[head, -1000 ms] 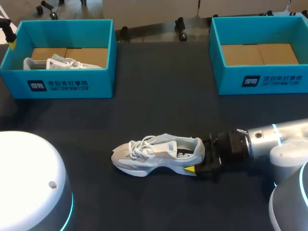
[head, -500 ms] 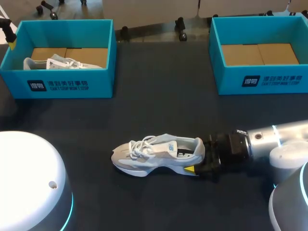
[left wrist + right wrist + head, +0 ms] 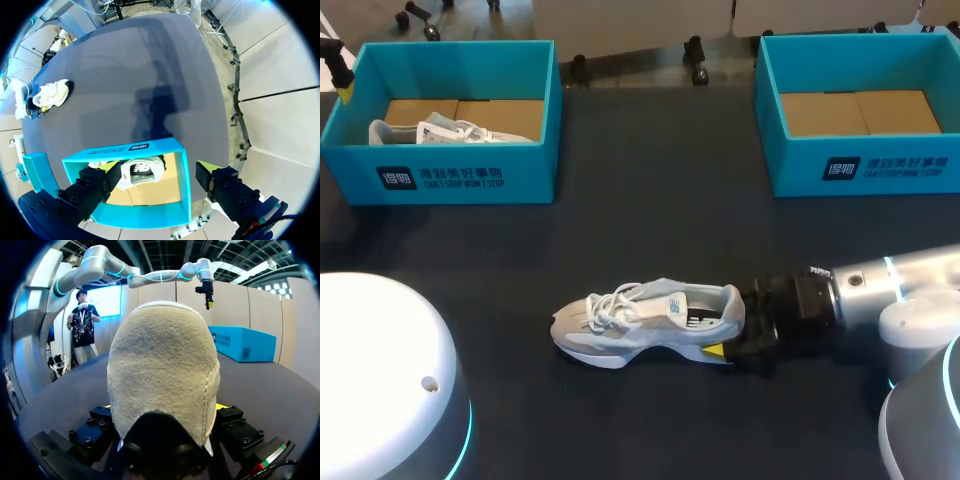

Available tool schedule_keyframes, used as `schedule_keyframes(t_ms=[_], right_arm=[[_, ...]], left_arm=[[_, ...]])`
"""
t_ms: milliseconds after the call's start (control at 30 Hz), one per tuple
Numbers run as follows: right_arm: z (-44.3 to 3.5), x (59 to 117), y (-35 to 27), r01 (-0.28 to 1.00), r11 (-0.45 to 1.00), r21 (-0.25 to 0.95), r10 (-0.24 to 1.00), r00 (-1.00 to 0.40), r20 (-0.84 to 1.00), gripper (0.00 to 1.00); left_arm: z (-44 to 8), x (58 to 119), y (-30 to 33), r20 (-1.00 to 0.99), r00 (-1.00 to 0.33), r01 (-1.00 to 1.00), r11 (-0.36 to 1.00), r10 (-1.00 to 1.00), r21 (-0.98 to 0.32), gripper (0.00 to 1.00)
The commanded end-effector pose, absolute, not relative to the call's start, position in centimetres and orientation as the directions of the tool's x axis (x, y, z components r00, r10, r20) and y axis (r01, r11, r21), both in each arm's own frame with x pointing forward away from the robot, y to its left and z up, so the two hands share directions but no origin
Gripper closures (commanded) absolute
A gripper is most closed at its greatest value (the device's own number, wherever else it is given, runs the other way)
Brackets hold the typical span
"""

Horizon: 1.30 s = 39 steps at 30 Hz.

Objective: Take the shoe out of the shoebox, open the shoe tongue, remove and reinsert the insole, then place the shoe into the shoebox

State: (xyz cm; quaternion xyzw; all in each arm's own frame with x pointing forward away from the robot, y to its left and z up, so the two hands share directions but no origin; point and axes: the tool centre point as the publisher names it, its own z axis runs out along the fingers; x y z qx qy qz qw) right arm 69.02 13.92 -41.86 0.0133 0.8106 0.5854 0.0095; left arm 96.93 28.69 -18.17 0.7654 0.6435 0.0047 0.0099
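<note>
The right pincer (image 3: 164,407) clamps the heel of the shoe (image 3: 640,320) on the counter (image 3: 650,210), while the left pincer (image 3: 159,170) hangs spread apart above a shoebox (image 3: 125,148).

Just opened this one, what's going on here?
The right gripper is shut on the heel of a grey and white sneaker, which sits on its sole on the dark table, outside both boxes. The left gripper hangs open above the left shoebox, which holds a second sneaker.
</note>
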Motion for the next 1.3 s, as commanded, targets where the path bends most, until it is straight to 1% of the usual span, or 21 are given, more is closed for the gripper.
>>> schedule_keyframes(t_ms=[33, 67, 133, 167, 233, 300, 333, 400, 500, 600, 1100, 1167, 1233, 1300], right_arm=[[-41.8, 69.1, 14.0, 0.011, 0.319, 0.948, 0.031, -1.0, 0.001, 1.0], [-41.8, 69.1, 14.0, 0.011, 0.319, 0.948, 0.031, -1.0, 0.001, 1.0], [-41.8, 69.1, 14.0, 0.011, 0.319, 0.948, 0.031, -1.0, 0.001, 1.0], [-41.8, 69.1, 14.0, 0.011, 0.319, 0.948, 0.031, -1.0, 0.001, 1.0], [-41.8, 69.1, 14.0, 0.011, 0.319, 0.948, 0.031, -1.0, 0.001, 1.0], [-41.8, 69.1, 14.0, 0.011, 0.319, 0.948, 0.031, -1.0, 0.001, 1.0], [-41.8, 69.1, 14.0, 0.011, 0.319, 0.948, 0.031, -1.0, 0.001, 1.0], [-41.8, 69.1, 14.0, 0.011, 0.319, 0.948, 0.031, -1.0, 0.001, 1.0], [-41.8, 69.1, 14.0, 0.011, 0.319, 0.948, 0.031, -1.0, 0.001, 1.0], [-41.8, 69.1, 14.0, 0.011, 0.319, 0.948, 0.031, -1.0, 0.001, 1.0], [-41.8, 69.1, 14.0, 0.011, 0.319, 0.948, 0.031, -1.0, 0.001, 1.0], [-41.8, 69.1, 14.0, 0.011, 0.319, 0.948, 0.031, -1.0, 0.001, 1.0], [-41.8, 69.1, 14.0, 0.011, 0.319, 0.948, 0.031, -1.0, 0.001, 1.0], [-41.8, 69.1, 14.0, 0.011, 0.319, 0.948, 0.031, -1.0, 0.001, 1.0]], left_arm=[[-15.1, 93.6, 28.1, -0.059, 0.102, 0.992, -0.097, 0.993, 0.075, 0.0], [-14.4, 92.3, 27.9, -0.042, 0.031, 0.999, -0.03, 0.999, 0.041, 0.0], [-14.2, 90.7, 27.3, 0.004, -0.087, 0.995, 0.086, 0.996, 0.056, 0.0], [-14.1, 89.9, 27.1, 0.029, -0.142, 0.989, 0.141, 0.989, 0.033, 0.0], [-14.2, 88.1, 26.7, 0.081, -0.257, 0.966, 0.252, 0.963, 0.063, 0.0], [-14.2, 86.8, 26.4, 0.085, -0.376, 0.925, 0.367, 0.923, 0.103, 0.0], [-14.0, 86.2, 26.3, 0.097, -0.431, 0.902, 0.425, 0.897, 0.075, 0.0], [-14.2, 85.2, 25.8, 0.079, -0.518, 0.854, 0.51, 0.852, 0.1, 0.0], [-14.8, 84.4, 25.0, 0.136, -0.621, 0.781, 0.623, 0.771, 0.038, 0.0], [-15.3, 83.2, 24.4, 0.141, -0.685, 0.724, 0.689, 0.714, 0.031, 0.0], [-15.4, 82.9, 24.2, 0.143, -0.686, 0.723, 0.69, 0.713, 0.031, 0.0], [-15.0, 82.4, 24.2, 0.148, -0.745, 0.651, 0.758, 0.65, -0.051, 0.0], [-14.6, 81.3, 24.2, 0.11, -0.823, 0.553, 0.83, 0.557, -0.073, 0.0], [-14.4, 80.2, 23.8, 0.117, -0.885, 0.442, 0.892, 0.451, -0.093, 0.0]])
